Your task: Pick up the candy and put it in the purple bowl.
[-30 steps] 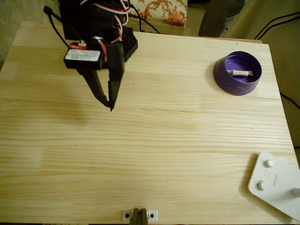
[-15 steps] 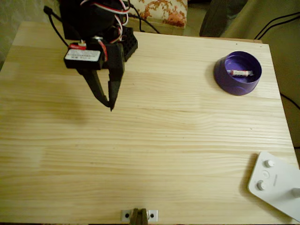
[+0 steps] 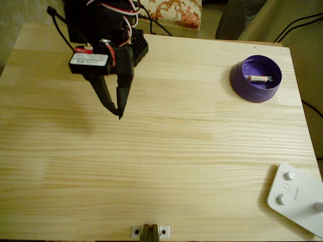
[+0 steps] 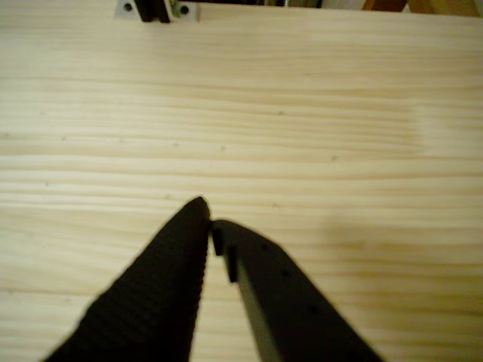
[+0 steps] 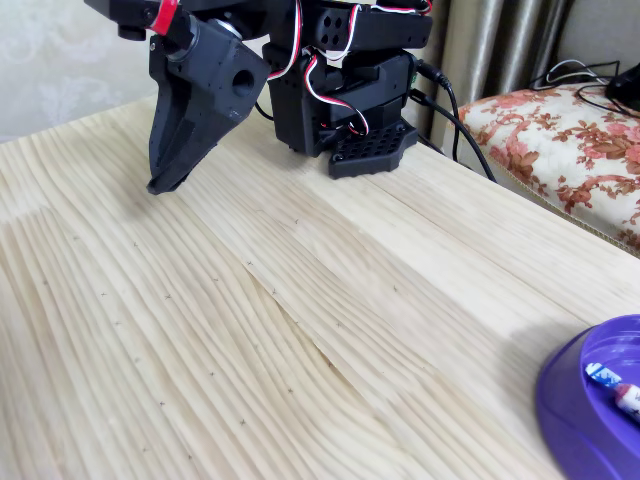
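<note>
The candy [image 3: 258,78] lies inside the purple bowl [image 3: 241,83] at the table's far right in the overhead view; in the fixed view the candy [image 5: 617,390] rests on the floor of the bowl [image 5: 575,410] at the lower right corner. My black gripper [image 3: 119,114] hangs over the left part of the table, far from the bowl, with its fingers shut and nothing between them. In the wrist view the gripper [image 4: 209,216] has its tips touching over bare wood. In the fixed view the gripper [image 5: 160,186] points down near the table's back left.
A white flat device with round buttons [image 3: 295,197] lies at the table's lower right corner. A small metal bracket [image 3: 149,231] sits at the front edge. My arm's black base [image 5: 345,100] and cables stand at the back. A floral cushion [image 5: 560,130] lies beyond the table.
</note>
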You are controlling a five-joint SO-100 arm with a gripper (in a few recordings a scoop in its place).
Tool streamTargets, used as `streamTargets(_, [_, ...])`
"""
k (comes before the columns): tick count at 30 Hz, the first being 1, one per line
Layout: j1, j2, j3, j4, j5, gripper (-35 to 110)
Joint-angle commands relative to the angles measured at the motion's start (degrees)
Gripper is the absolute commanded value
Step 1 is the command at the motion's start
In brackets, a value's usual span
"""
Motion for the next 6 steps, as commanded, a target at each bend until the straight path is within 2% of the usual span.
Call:
streamTargets(1, [-0.44,4.22,-0.97,-1.05,0.88,0])
streamTargets(6, [-0.44,4.22,-0.97,-1.05,0.88,0])
